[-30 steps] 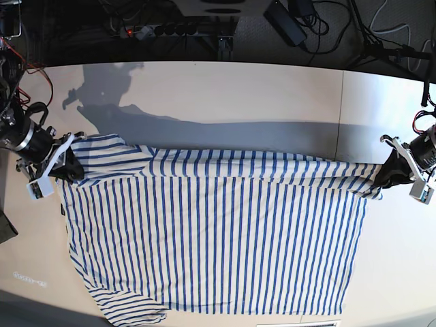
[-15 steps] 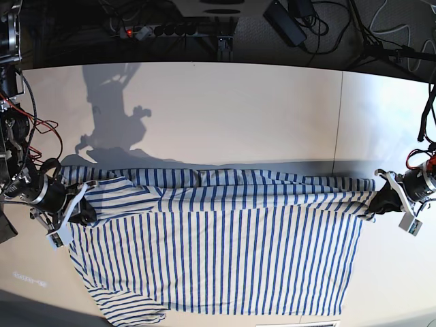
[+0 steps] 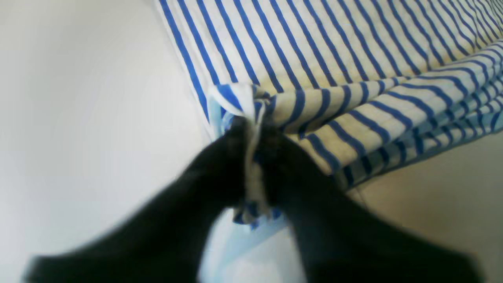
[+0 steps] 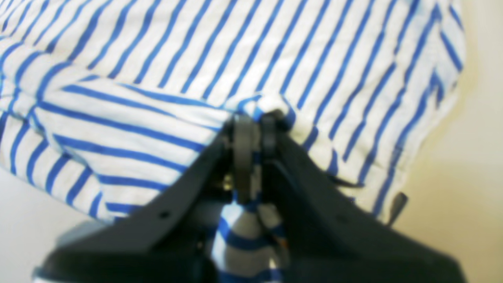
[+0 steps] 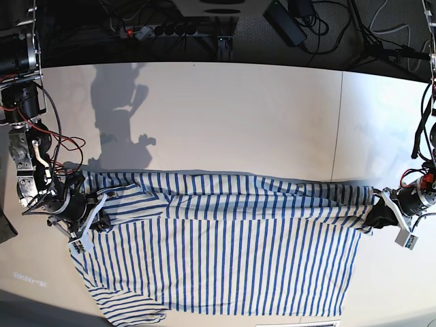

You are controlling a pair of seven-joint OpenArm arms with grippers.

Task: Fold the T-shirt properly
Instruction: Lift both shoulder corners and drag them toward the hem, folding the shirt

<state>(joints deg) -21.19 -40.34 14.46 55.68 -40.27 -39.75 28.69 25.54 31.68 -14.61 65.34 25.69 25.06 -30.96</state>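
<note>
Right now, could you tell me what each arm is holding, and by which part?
Both hold the T-shirt: the right gripper pinches a bunched fold by the sleeve end, the left gripper a gathered corner at the opposite end.

The large striped cotton T-shirt (image 5: 225,252) lies on the flat table (image 5: 238,116). Its far edge is doubled over toward the near side. The right gripper (image 5: 95,221) and left gripper (image 5: 373,216) stand at opposite ends of that fold.

Base looks straight down; wrist cameras sit close, sharing the T-shirt (image 5: 225,245).

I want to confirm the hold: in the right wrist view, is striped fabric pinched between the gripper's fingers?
Yes: the right gripper has its jaws closed on a bunched fold of the T-shirt.
</note>
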